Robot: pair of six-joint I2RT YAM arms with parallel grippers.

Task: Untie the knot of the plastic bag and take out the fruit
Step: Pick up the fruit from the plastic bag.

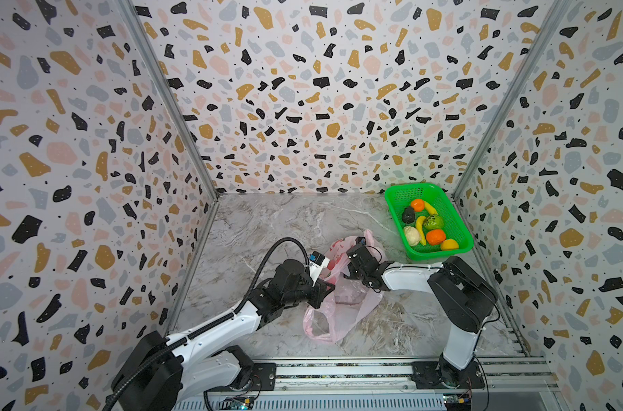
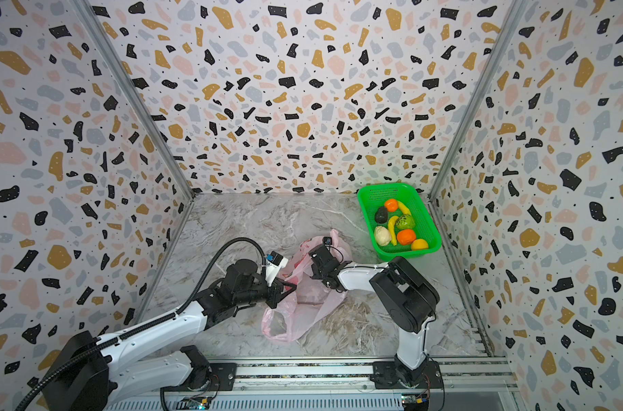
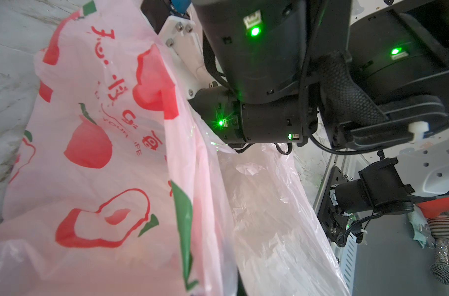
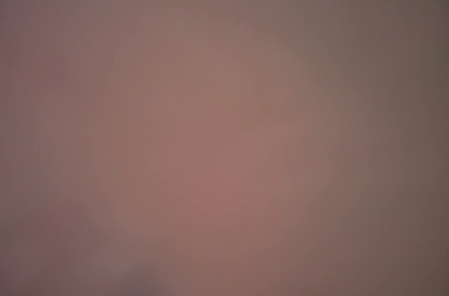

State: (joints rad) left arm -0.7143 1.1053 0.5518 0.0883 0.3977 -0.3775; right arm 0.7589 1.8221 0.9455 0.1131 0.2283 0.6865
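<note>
The pale pink plastic bag (image 1: 342, 309) (image 2: 302, 309) lies crumpled mid-table, one handle loop spread toward the front. My left gripper (image 1: 328, 285) (image 2: 291, 284) is shut on the bag's left edge and lifts it. In the left wrist view the printed plastic bag (image 3: 102, 153) fills much of the left side and hides the fingers. My right gripper (image 1: 352, 274) reaches into the bag from the right, its fingertips hidden by the plastic. The right wrist view is only a pink blur. The knot is out of view. Fruit sits in the green basket: tangerines (image 1: 436, 237) (image 1: 417, 205), avocado (image 1: 408, 215), a green-yellow one (image 1: 433, 222), a cream one (image 1: 412, 235).
The green basket (image 1: 441, 253) stands at the back right against the wall and also holds two bananas (image 1: 421, 229) and a lemon-like piece (image 1: 449, 244). Patterned walls close three sides. The arms' mounting rail (image 1: 338, 370) runs along the front edge.
</note>
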